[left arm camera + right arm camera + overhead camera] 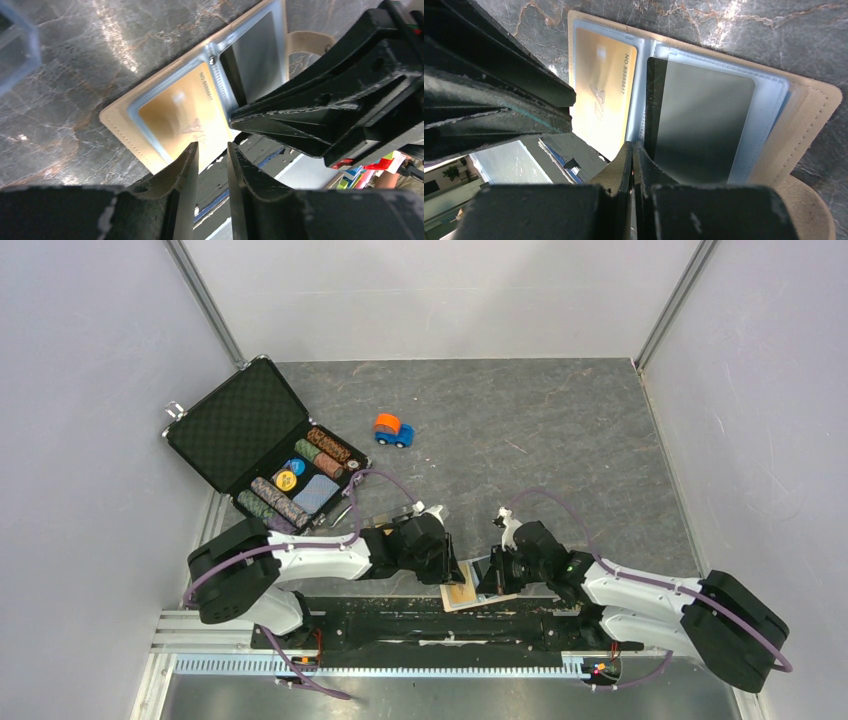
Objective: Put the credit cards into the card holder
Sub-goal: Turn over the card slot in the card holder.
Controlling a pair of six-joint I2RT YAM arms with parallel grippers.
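From above, one card holder (464, 595) lies open at the near edge of the table (560, 440), between two grippers. The left gripper (452, 568) is at its left side and the right gripper (492, 575) at its right. Far to the left, one black briefcase (232, 425) stands open, holding rows of poker chips (278, 502) too small to count and one blue deck (317, 492). One orange-and-blue toy car (393, 429) sits apart on the table.

The left wrist view shows two cards in the holder's clear sleeves: one gold card (180, 115) in the nearer sleeve and one dark card (257, 55) in the farther. The left fingers stand slightly apart, their tips at the holder's edge beside the gold card; nothing is seen caught between them. The right gripper reaches in from the right, its tip on the fold.

In the right wrist view the same two cards lie side by side, gold left, dark right. The right fingers are pressed together at the fold between the sleeves. Whether a thin leaf is pinched there cannot be told. One snap tab (809, 210) sticks out at lower right.
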